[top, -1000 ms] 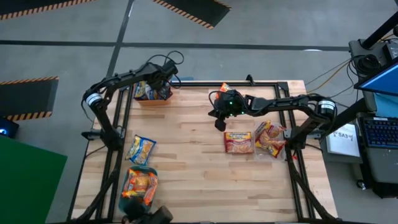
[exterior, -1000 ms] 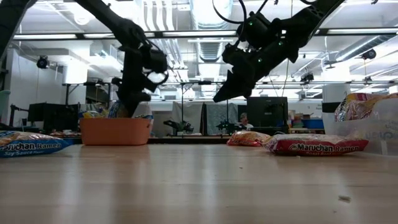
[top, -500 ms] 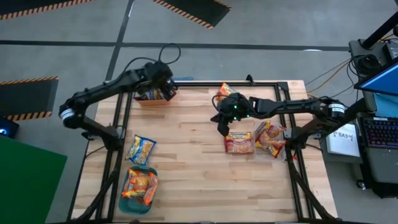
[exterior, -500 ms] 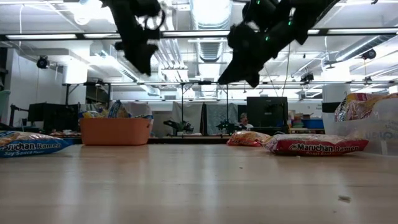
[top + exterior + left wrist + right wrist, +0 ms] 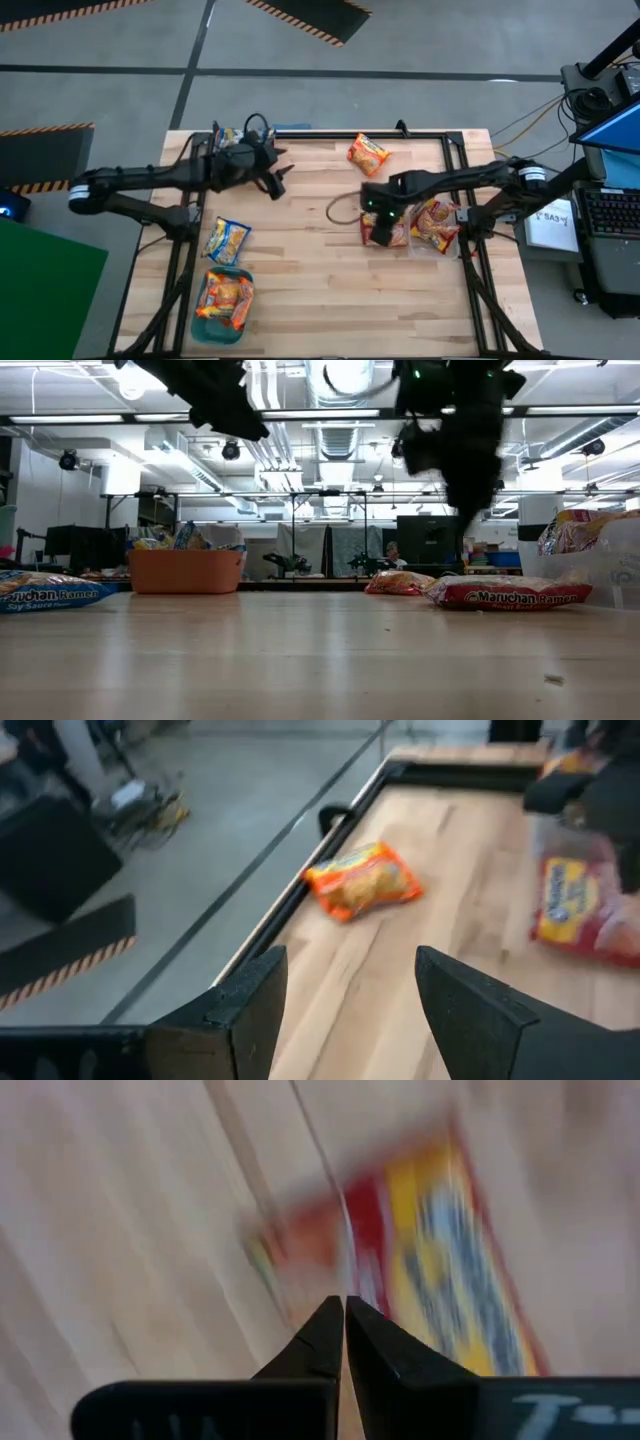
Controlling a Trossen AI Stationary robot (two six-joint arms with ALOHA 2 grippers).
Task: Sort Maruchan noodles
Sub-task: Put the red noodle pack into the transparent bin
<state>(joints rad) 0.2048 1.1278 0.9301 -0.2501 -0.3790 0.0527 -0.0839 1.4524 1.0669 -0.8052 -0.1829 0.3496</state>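
Maruchan packets lie flat on the wooden table: a red one (image 5: pixel 392 230) right of centre, an orange one (image 5: pixel 368 153) near the far edge, and a blue-and-yellow one (image 5: pixel 227 240) on the left. More packets fill the orange bin (image 5: pixel 226 140), the teal bin (image 5: pixel 225 300) and a clear bin (image 5: pixel 436 222). My right gripper (image 5: pixel 344 1302) is shut and points down above the red packet (image 5: pixel 440 1270); the low view shows this gripper (image 5: pixel 468 495) well above the tabletop. My left gripper (image 5: pixel 280 180) is open and held high (image 5: pixel 225 405), just to the near side of the orange bin.
The clear bin stands at the table's right edge, beside the red packet. The orange bin sits at the far left corner and the teal bin at the near left corner. A dark frame rail (image 5: pixel 300 890) runs along the far edge. Bare wood (image 5: pixel 320 290) spans the middle and near side.
My left gripper has risen from the orange bin and swung away from it toward the table's middle, its arm now reaching in high from the left. My right gripper has moved toward the right and near edges, turning downward over the red packet. No packet has shifted.
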